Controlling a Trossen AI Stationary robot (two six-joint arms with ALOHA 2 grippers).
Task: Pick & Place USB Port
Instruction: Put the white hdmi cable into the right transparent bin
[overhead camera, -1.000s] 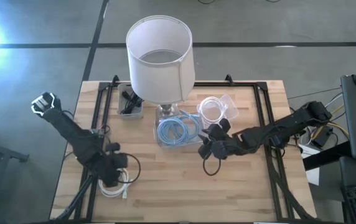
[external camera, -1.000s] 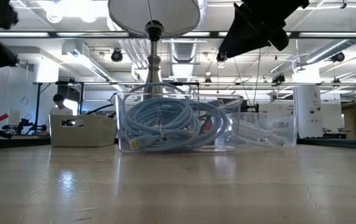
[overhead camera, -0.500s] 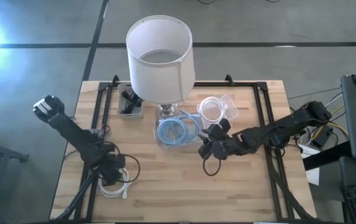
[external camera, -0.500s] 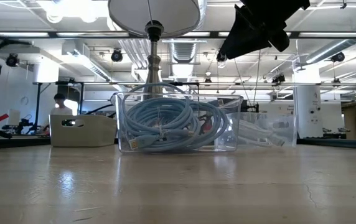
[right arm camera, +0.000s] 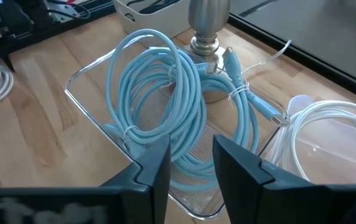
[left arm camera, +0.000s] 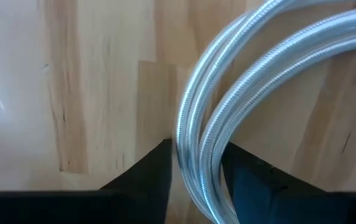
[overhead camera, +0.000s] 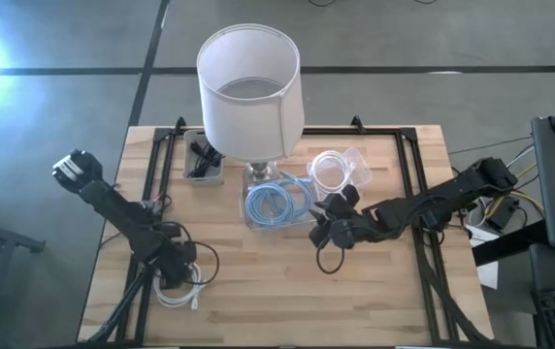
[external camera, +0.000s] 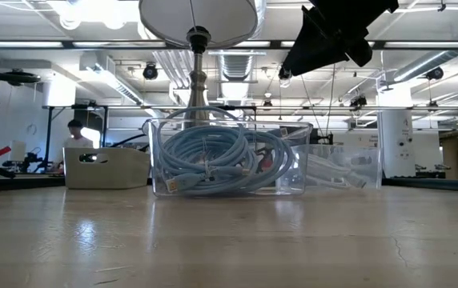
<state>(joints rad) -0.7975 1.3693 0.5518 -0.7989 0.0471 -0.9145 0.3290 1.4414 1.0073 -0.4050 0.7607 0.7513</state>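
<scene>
A white cable coil [overhead camera: 182,293] lies flat on the wood near the table's left near corner. My left gripper [overhead camera: 173,269] points down on the coil's far side, and in the left wrist view [left arm camera: 196,168] its fingers close around several strands. My right gripper [overhead camera: 321,231] hovers open above the table's middle. It is just to the right of a clear bin [overhead camera: 276,204] that holds a light-blue cable [right arm camera: 159,106]. In the right wrist view [right arm camera: 190,165] nothing sits between its fingers. My left gripper pinches a bundle of strands of the white cable coil [left arm camera: 193,134] between its two fingers [left arm camera: 156,171], coming from above with the fingers pointing down. The fingers lie across the strands. The coil still rests on the table.
A lamp with a white shade [overhead camera: 248,92] stands at the far middle, its base behind the clear bin. A second clear container with a white cable [overhead camera: 334,170] sits right of the lamp. A small grey bin [overhead camera: 203,165] sits to its left. Black rails frame the table.
My left arm has shifted: its elbow has swung slightly toward the table and dropped, while the gripper has stayed over the white coil and edged a little toward the near edge. The right arm and all the cables have kept still.
</scene>
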